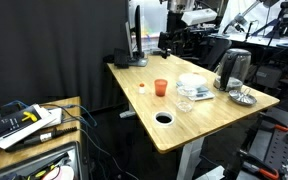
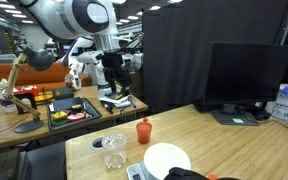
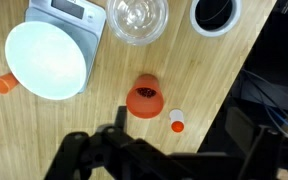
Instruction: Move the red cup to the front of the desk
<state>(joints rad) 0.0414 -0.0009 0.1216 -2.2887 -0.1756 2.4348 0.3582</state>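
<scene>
The red cup stands upright on the light wooden desk. In the wrist view it is straight below the camera, beyond my gripper's dark fingers. It also shows in both exterior views, a little behind the round cable hole. My gripper hangs well above the desk, open and empty. In an exterior view the gripper is high and behind the cup.
A tiny white and orange item lies next to the cup, and another orange item lies beside a white bowl. A clear glass, a scale and a kettle are nearby. A monitor stands on the desk.
</scene>
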